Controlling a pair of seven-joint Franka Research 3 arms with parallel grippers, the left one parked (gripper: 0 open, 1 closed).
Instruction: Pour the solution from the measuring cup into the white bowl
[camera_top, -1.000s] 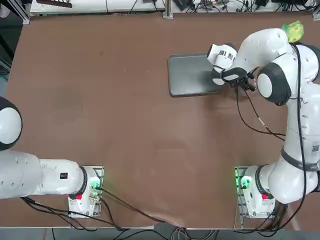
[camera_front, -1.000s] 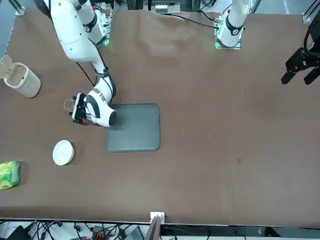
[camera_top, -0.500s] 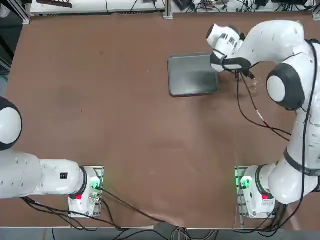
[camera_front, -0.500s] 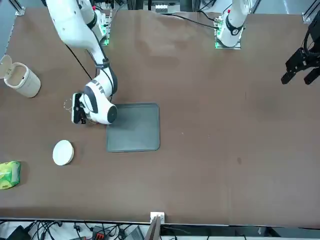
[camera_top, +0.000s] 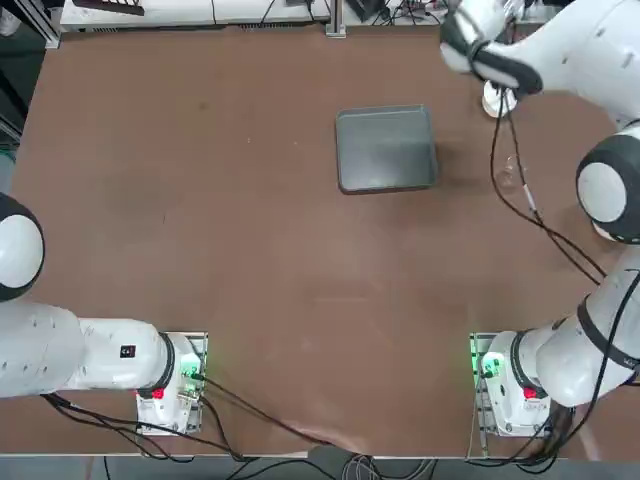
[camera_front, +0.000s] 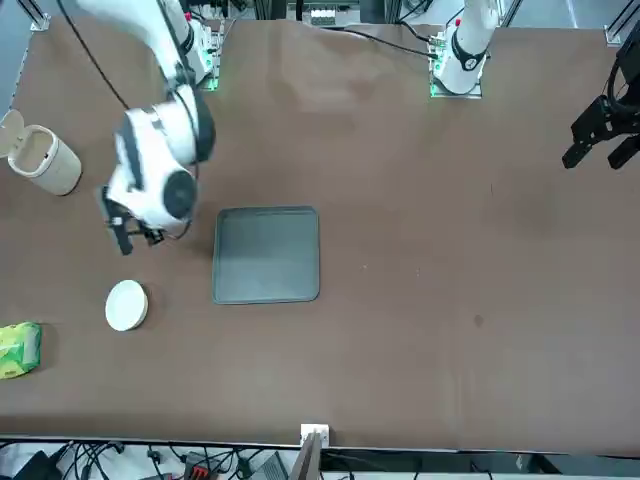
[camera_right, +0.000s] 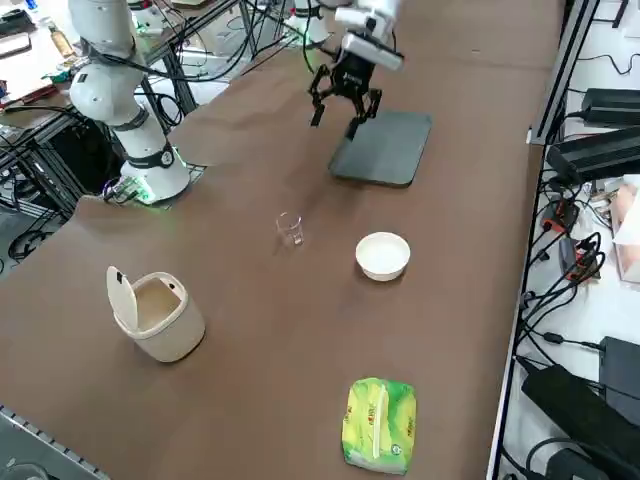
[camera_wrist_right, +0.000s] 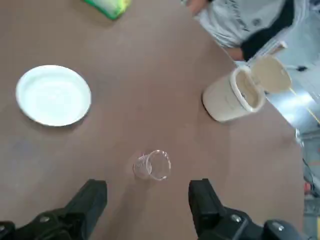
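The clear measuring cup (camera_wrist_right: 152, 165) is seen upright on the brown table (camera_right: 240, 300), near the white bowl (camera_wrist_right: 53, 95) but apart from it. No liquid can be made out in either. The right gripper (camera_right: 342, 98) is held high to one side of the grey tray, fingers spread, empty; the cup is framed between them.

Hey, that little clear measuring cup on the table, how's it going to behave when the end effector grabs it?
The measuring cup looks small and thin-walled, so probably light and easily tipped. Its clear, smooth wall may be slippery. The open right end effector hangs above it, empty.
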